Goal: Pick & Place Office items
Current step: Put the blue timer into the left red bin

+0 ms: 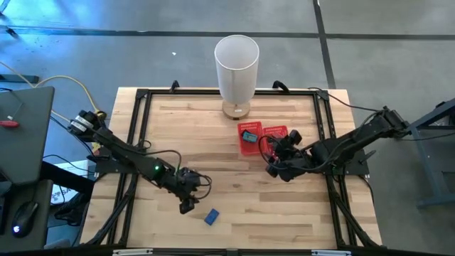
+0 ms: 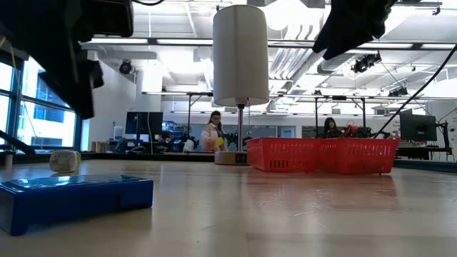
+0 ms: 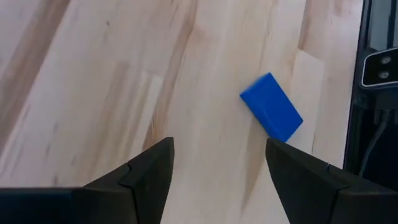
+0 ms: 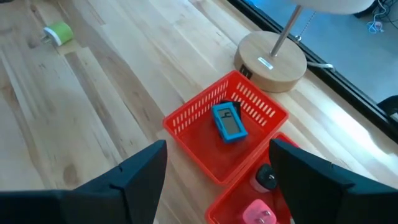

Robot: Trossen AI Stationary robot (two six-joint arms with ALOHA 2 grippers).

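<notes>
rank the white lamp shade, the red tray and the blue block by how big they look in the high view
1. white lamp shade, largest as seen, though it stands tall and nearer the overhead camera, which inflates it
2. red tray, partly hidden by the right arm
3. blue block, clearly smallest

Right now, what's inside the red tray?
The red tray holds a teal piece with a small screen in one compartment; a pink piece and a black-capped one in the other. The right gripper's fingers cover the rest.
</notes>
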